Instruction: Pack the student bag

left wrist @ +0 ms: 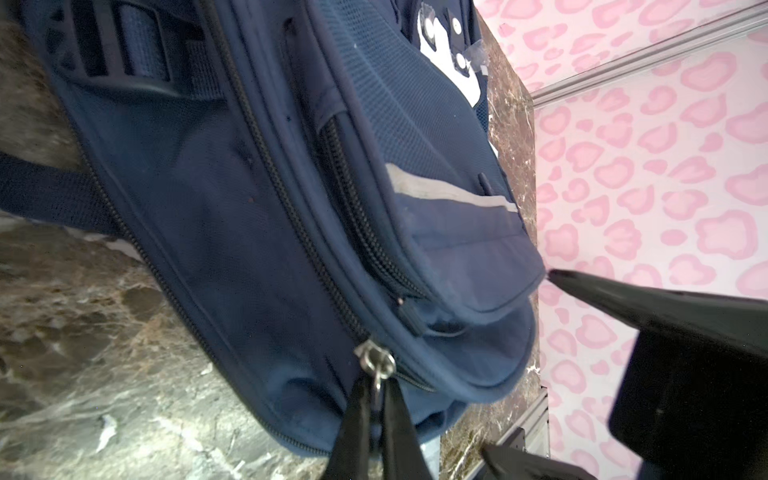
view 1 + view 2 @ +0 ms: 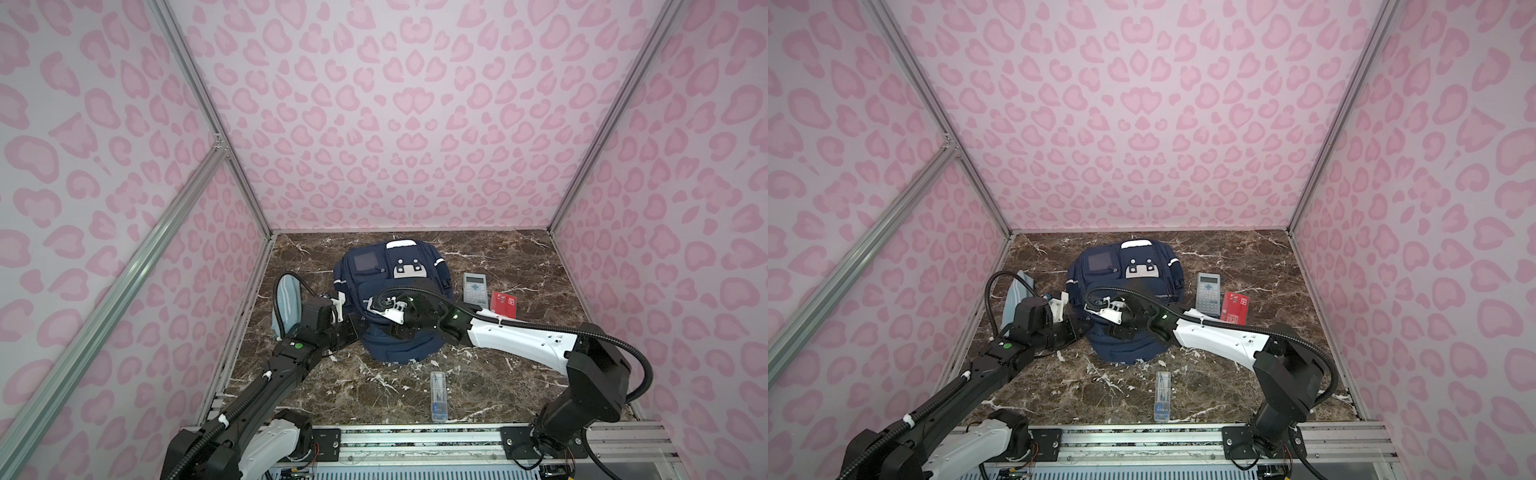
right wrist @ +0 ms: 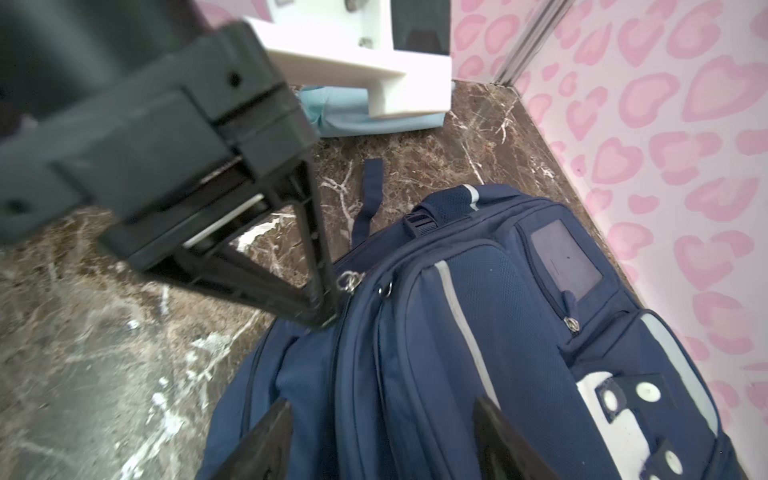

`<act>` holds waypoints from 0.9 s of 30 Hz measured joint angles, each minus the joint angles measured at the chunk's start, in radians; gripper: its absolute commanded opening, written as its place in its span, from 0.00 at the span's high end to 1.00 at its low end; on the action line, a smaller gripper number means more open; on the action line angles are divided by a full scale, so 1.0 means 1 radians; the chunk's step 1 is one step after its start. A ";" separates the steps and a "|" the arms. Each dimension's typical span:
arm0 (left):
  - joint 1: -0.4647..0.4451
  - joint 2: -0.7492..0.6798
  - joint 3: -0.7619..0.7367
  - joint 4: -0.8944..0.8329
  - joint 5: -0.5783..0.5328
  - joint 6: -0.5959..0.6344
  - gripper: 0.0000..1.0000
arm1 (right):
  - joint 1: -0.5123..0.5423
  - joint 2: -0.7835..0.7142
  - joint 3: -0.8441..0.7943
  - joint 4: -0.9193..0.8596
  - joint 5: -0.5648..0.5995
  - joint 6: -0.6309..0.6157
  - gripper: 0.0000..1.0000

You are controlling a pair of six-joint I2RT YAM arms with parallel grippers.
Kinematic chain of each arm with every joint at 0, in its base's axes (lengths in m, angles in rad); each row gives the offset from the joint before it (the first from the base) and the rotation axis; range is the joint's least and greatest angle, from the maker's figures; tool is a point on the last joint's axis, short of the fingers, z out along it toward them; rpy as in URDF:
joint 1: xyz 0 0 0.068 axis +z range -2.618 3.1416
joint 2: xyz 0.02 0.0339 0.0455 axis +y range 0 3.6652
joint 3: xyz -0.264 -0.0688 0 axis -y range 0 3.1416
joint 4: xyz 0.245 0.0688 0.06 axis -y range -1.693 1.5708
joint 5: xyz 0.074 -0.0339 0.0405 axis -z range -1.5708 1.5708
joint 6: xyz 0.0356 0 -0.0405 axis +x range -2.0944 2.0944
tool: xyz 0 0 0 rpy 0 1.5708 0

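The left arm (image 2: 291, 365) lies low over the marble table (image 2: 519, 257), stretched forward, with the wrist turned toward the side of the student bag (image 2: 365, 286). The left claw (image 1: 376, 388) is closed tightly on a metal zipper pull (image 1: 376, 365) at the bag's edge. Its two black fingers (image 1: 353, 428) pinch the pull between their tips.

The right arm (image 2: 519, 336) comes in with a bent elbow and reaches across the middle, so that its wrist hangs above the bag. The right claw (image 3: 382, 401) stands open, with its fingers (image 3: 266, 440) well apart. The navy fabric of the bag is below and between them. I cannot tell whether the tips touch the fabric. The left claw is near, just ahead of it, at the bag's side.

A light-blue pencil pouch (image 2: 286, 303) lies just beside the left claw, on the side away from the bag. A grey calculator (image 2: 476, 289) and a red card (image 2: 503, 302) lie behind the right claw's wrist, close to the bag. A clear case (image 2: 438, 395) lies well apart from both claws, toward the arm bases.
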 measured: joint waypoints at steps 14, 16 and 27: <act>0.145 0.077 0.074 -0.068 0.037 0.077 0.97 | 0.021 0.007 -0.036 0.032 0.010 -0.114 1.00; 0.177 0.103 0.114 -0.107 0.079 0.103 0.97 | 0.023 -0.008 -0.058 0.068 0.004 -0.154 1.00; 0.210 0.301 0.180 -0.031 0.214 0.165 0.97 | -0.042 -0.033 -0.062 0.072 -0.063 -0.252 1.00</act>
